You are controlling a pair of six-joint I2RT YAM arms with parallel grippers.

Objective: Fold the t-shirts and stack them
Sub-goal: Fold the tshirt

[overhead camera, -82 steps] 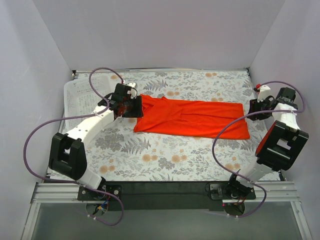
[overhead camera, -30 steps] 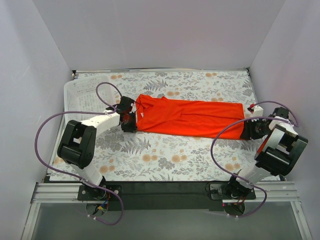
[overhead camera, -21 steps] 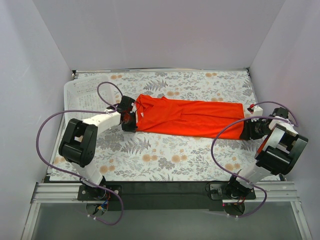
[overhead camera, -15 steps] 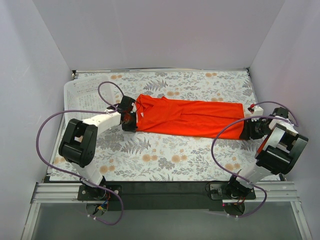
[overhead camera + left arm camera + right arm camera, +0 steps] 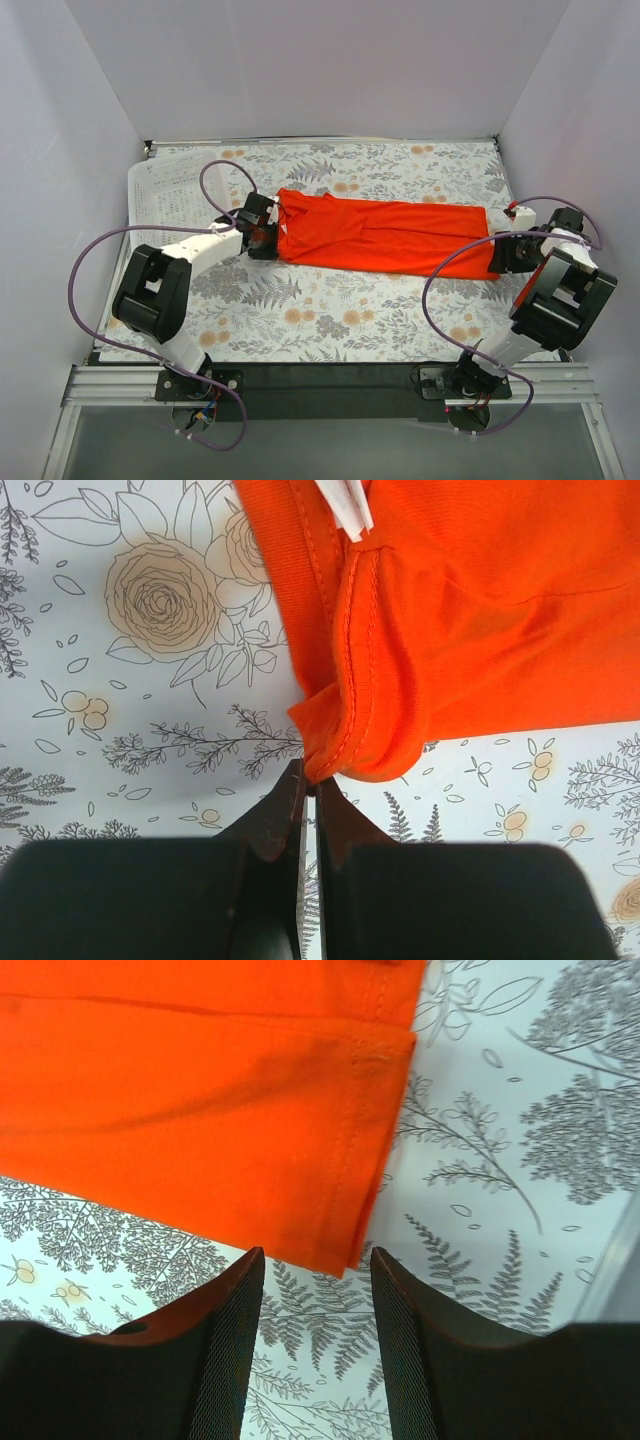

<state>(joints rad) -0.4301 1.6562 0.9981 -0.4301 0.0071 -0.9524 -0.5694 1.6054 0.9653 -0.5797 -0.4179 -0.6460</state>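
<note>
While outside the white basket [image 5: 160, 188], orange t-shirt [image 5: 385, 235], its edge between clenched left jaws, right jaws released.

Top camera sits high behind the arm bases [image 5: 195, 383], looking down on the whole counter [image 5: 330, 310]. Left wrist camera peers close past the left hand [image 5: 308, 805] at the t-shirt's [image 5: 480, 610] left end; right wrist likewise at its right corner; both ends show from above too.

A desk [image 5: 330, 310] covered in white cloth printed with grey ferns and pale orange roses sits inside plain white walls [image 5: 320, 70]. A white perforated plastic basket [image 5: 160, 190] lies at the desk's far left corner. A black strip [image 5: 330, 378] and a silver metal rail [image 5: 110, 385] run along the near edge.
</note>
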